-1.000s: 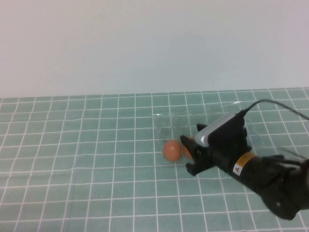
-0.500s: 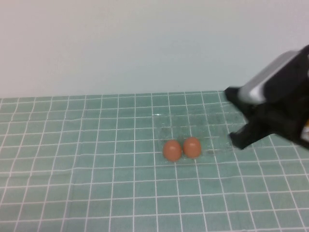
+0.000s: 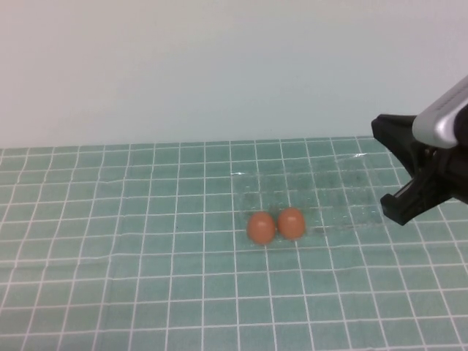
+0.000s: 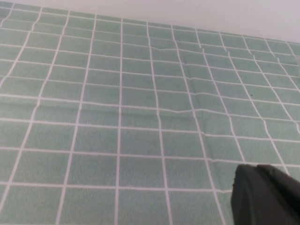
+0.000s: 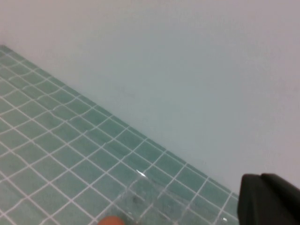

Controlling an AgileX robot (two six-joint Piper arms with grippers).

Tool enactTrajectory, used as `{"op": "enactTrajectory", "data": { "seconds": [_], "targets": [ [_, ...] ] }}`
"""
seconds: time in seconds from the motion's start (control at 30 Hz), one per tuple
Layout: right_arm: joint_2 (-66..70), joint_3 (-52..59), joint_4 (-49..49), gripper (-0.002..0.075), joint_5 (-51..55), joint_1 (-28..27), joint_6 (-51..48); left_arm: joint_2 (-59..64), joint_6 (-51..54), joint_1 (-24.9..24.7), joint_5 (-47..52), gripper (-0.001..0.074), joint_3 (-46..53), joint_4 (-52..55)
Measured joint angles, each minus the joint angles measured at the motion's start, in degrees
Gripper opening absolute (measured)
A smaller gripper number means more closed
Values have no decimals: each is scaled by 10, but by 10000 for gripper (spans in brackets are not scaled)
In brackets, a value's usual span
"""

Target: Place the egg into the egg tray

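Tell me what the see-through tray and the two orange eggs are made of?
The egg tray looks like thin clear plastic: glossy glints, and the tiles show through it. The two eggs are smooth and matte orange-brown; real shell or plastic, I can't tell. The right gripper hangs beside the tray, jaws open and empty. The left gripper is off to the side.

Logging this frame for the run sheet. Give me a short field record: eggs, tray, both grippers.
eggs: two orange-brown eggs side by side, left egg, right egg, at the tray's near left corner
egg tray: clear egg tray on the green tiled table
right gripper: right gripper raised at the tray's right end, open, empty
left gripper: out of the high view; only a dark part of it in its wrist view
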Motion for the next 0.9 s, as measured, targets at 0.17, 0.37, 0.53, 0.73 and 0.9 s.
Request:
{"op": "enactTrajectory", "data": {
  "seconds": [0.17,0.37,0.53,0.73,0.9],
  "targets": [
    [-11,0,3,0,15,-7,-1,0,0,-1,0,-1,0,0],
    [-82,0,1,0,105,-75,-1,0,0,-2,0,-1,0,0],
    [-180,23,-19,0,184,-161,-1,0,0,-2,0,-1,0,0],
    [-338,155,-21,-1,178,-273,29,0,0,-2,0,-1,0,0],
    [-440,282,-21,-1,168,-329,48,0,0,-2,0,-1,0,0]
  ]
}}
